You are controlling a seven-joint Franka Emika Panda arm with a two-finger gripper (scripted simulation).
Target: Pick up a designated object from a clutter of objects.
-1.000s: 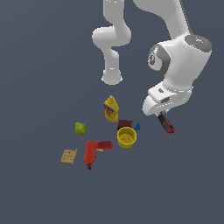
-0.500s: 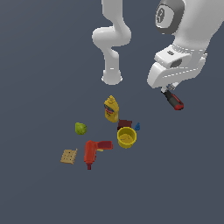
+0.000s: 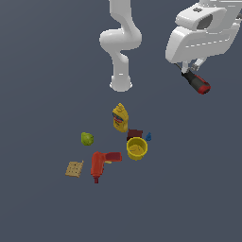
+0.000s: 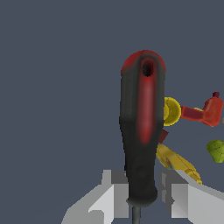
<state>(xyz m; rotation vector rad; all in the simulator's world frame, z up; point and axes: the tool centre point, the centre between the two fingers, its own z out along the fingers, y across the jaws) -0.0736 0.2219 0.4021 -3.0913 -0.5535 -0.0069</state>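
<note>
The screwdriver point(image 3: 196, 82) with its red-and-black handle hangs high above the floor at the exterior view's upper right, clamped in my gripper point(image 3: 189, 71). In the wrist view its handle point(image 4: 142, 131) fills the middle, with my fingers point(image 4: 181, 192) shut on it near the shaft end. The clutter lies far below: mustard bottle point(image 3: 120, 117), yellow cup point(image 3: 136, 148), red drill point(image 3: 100, 164), green pear point(image 3: 87, 139), tan cracker square point(image 3: 74, 168), dark red block point(image 3: 134, 133) and small blue piece point(image 3: 148, 137). The shaft is mostly hidden.
The arm's white base point(image 3: 120, 84) stands behind the clutter. In the wrist view the cup point(image 4: 171, 111), drill point(image 4: 204, 112), pear point(image 4: 216, 149) and mustard bottle point(image 4: 177, 162) show beside the handle.
My gripper has risen steadily with the screwdriver, from just above the floor beside the clutter to high up at the exterior view's upper right. The clutter has not moved.
</note>
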